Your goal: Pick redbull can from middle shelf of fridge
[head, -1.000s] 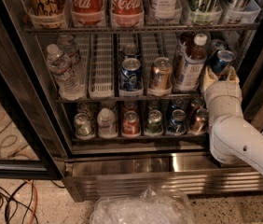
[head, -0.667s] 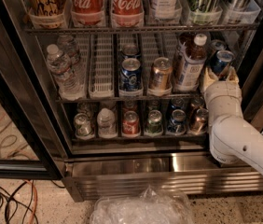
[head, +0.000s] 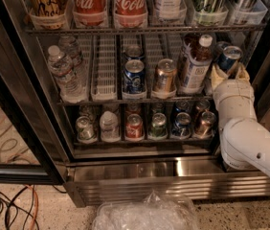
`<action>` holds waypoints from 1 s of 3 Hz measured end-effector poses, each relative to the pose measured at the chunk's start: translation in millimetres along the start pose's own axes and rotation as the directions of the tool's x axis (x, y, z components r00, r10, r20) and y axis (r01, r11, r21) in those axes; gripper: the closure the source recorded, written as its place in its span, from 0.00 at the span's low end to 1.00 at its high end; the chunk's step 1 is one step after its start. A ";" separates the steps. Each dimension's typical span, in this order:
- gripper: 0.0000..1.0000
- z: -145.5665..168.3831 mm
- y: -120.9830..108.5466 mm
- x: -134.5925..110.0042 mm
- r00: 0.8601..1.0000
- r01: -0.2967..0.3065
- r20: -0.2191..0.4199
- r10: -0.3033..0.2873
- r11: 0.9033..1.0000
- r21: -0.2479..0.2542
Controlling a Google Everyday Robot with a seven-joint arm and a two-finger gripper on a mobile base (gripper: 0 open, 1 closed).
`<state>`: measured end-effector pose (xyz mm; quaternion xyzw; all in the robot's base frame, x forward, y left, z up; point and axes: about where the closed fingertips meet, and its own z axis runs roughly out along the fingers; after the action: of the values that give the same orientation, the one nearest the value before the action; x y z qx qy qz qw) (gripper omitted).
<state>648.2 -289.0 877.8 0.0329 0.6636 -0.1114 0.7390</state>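
A little has changed over the last second: the gripper (head: 229, 74) has closed and risen slightly at the right end of the middle shelf (head: 106, 101), and the redbull can (head: 230, 57) has risen slightly too, just lifted and not pulled out. Read: arm has started to lift from the grasp point, so the reach is done and the pick is not; can not yet clear of the fridge (head: 173, 169)

Gripper state: it is right at the can's lower body, can rising out of its top, and it has clamped on the can

Can location: inside the gripper's span, silver top just above it, at the front of the rightmost lane. White bottle (head: 192, 66) just left of the gripper, close to the can. Gold can (head: 164, 75) further left, wider blue soda can (head: 135, 76) beyond that, both well apart from the gripper. Row of small cans on the rack below the gripper, nearest one (head: 205, 123) just down and left of the wrist

Can pose: upright, long axis vertical, silver top up, base just off the shelf and hidden by the gripper. No clear lean. Judgement: a straight pull outward toward the door opening suits this pose; risk is nudging the white bottle on the left
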 end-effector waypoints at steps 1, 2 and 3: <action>1.00 -10.6 6.5 -32.1 0.999 0.008 0.042 -0.006 0.999 -0.040; 1.00 -34.3 10.0 -47.1 0.999 0.034 0.005 -0.033 0.993 -0.117; 1.00 -62.4 -11.7 -44.3 0.993 0.034 -0.110 -0.053 0.985 -0.169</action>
<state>580.9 -282.8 915.5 -0.0372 0.7123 -0.0696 0.6974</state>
